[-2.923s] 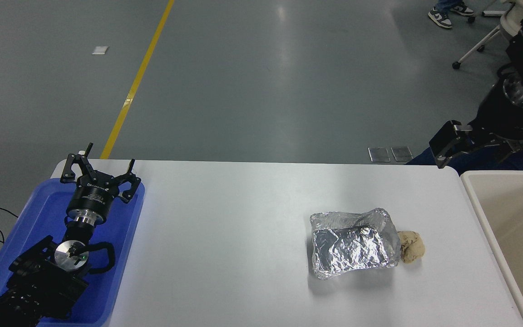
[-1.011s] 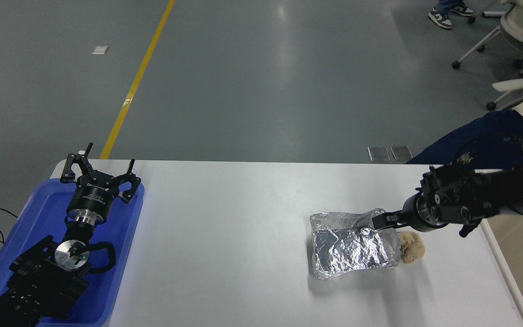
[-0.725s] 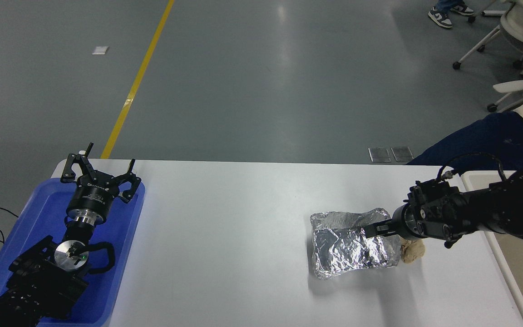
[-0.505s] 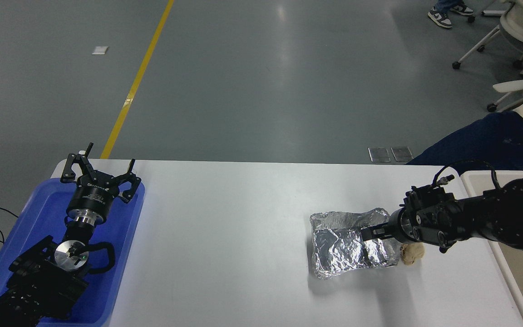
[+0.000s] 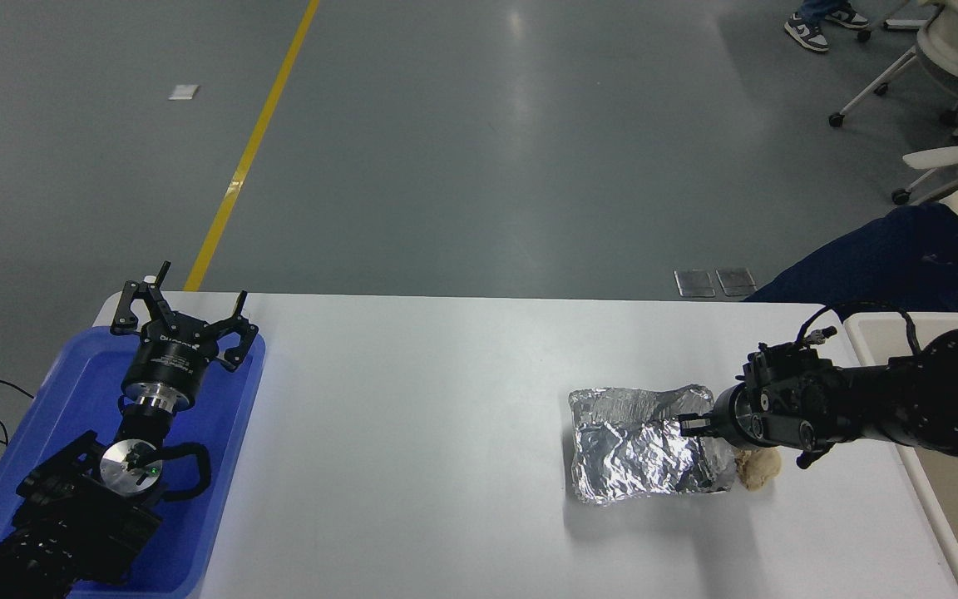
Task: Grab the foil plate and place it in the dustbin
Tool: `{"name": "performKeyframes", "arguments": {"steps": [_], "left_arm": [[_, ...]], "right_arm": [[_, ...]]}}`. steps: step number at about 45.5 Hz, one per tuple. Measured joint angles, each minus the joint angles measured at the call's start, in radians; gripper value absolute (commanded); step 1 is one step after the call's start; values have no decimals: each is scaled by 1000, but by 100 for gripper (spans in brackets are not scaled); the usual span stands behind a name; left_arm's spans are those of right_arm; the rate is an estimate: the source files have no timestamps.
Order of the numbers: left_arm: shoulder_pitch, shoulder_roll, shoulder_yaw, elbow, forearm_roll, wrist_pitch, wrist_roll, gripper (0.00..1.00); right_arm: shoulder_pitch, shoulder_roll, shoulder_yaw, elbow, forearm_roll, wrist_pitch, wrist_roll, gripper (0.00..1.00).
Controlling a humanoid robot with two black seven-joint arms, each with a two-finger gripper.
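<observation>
nearest the camera, the left gripper sits parked over the blue tray at the lower left, its jaws spread and holding nothing. in the middle distance, 1 foil plate lies on the white table, right of centre, its right end touching 1 small tan lump. the right gripper reaches in from the right at the plate's right wall, with its tips at the foil rim; whether the jaws are closed on the foil cannot be told from this view. 1 cream dustbin stands at the table's right edge, mostly hidden by the arm.

judgement: the step in hand is the grasp of the plate; it appears not yet lifted. the next move calls for a firm pinch on the thin wall, a lift clear of the lump, then a carry rightward over the bin rim. thin foil may crumple or slip.

farthest off, 1 seated person's dark trouser leg shows beyond the table.
</observation>
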Motion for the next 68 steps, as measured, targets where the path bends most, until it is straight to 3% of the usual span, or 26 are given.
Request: {"name": "performKeyframes", "arguments": {"steps": [14, 35, 68], "left_arm": [[0, 0, 0, 0, 0, 0, 0, 100], [0, 0, 0, 0, 0, 0, 2, 100], [1, 0, 0, 0, 0, 0, 2, 100]], "right_arm": [[98, -50, 4, 139, 18, 2, -11, 0], [462, -182, -20, 540, 48, 74, -20, 0], [1145, -332, -142, 778, 73, 579, -18, 0]]}}
